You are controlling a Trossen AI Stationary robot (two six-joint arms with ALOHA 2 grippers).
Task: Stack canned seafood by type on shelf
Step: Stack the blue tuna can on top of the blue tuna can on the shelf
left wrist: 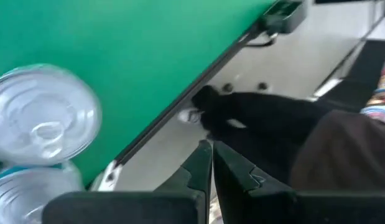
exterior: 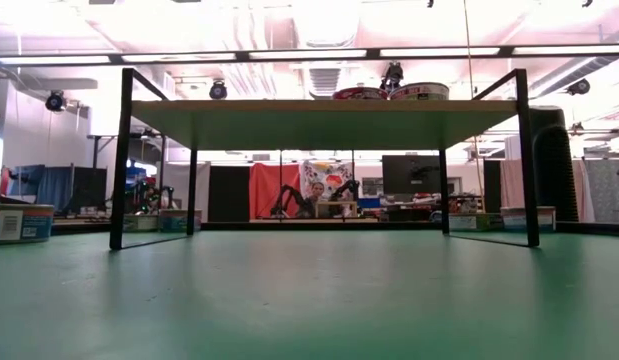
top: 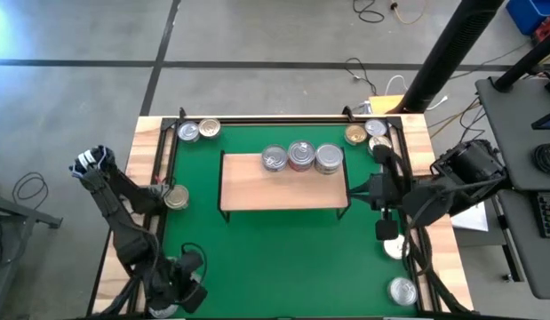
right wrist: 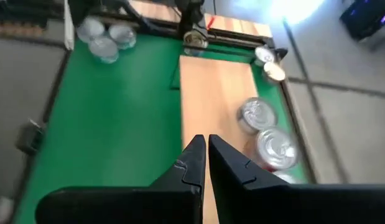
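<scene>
Tins on the shelf (top: 257, 191): we count three in a touching row along its 12 o'clock edge, a silver tin (top: 274, 159), a red-sided tin (top: 302, 156) and another silver one (top: 329, 158). Shelf sits mid-mat (top: 195, 258) on thin black legs. Loose cans around it: a silver and gold pair (top: 198, 131) at the mat's 10 o'clock corner, a gold-toned tin (top: 176, 196) at the 9 o'clock edge, a cluster (top: 368, 135) at the 1 o'clock corner, two more silver tins (top: 402, 290) toward 5 o'clock. We see the left gripper (left wrist: 212, 148) with its fingers pressed together, nothing between them, hanging over the mat just inside its edge near 7 o'clock, two silver tins (left wrist: 44, 115) close by in its wrist view. Right gripper (right wrist: 206, 142) is also closed and empty, hovering at the shelf's 3 o'clock end, pointing along the board. Low view shows the tin rims (exterior: 389, 92) atop the board.
</scene>
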